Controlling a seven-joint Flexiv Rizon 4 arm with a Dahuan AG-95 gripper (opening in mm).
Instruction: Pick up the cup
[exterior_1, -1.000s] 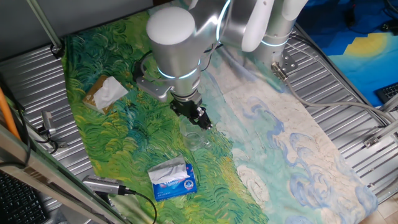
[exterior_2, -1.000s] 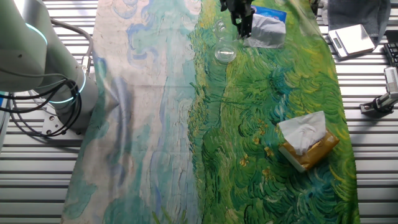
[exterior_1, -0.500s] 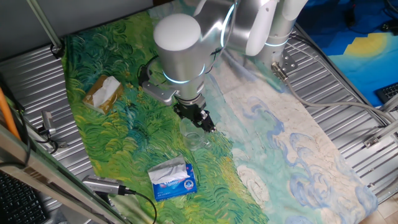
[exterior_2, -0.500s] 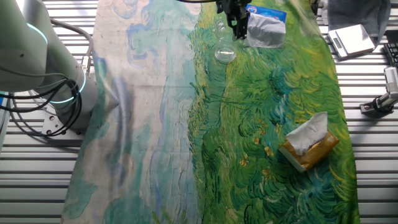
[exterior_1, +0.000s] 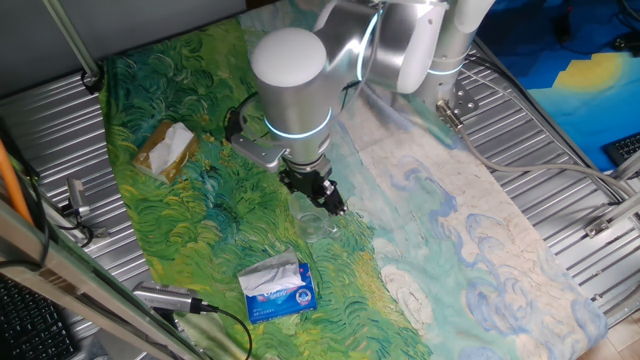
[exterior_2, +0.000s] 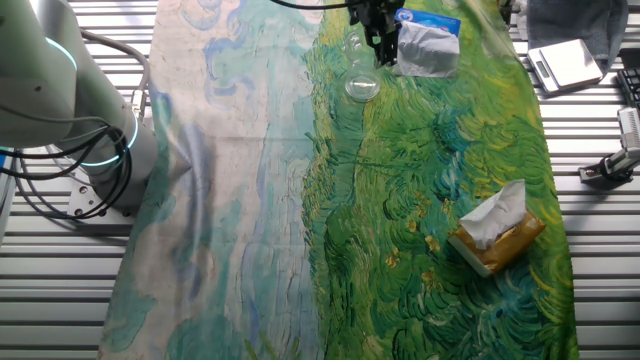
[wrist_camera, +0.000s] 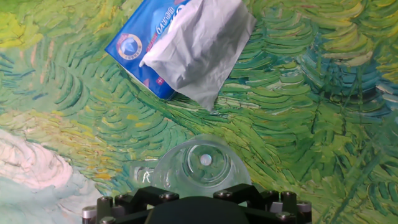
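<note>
On painted cloth (wrist_camera: 298, 112), clear round cup (wrist_camera: 202, 163).

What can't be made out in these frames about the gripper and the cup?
- Contact with the cup: not decidable; the clear cup barely shows against the cloth in one fixed view.
- Cup upright or on its side: unclear.
- Tissue packet: top edge cuts off its far end in the hand view.

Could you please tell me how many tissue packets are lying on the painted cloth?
2: a blue-and-white packet near the cup, and a brown packet farther away by the cloth's edge.
</note>
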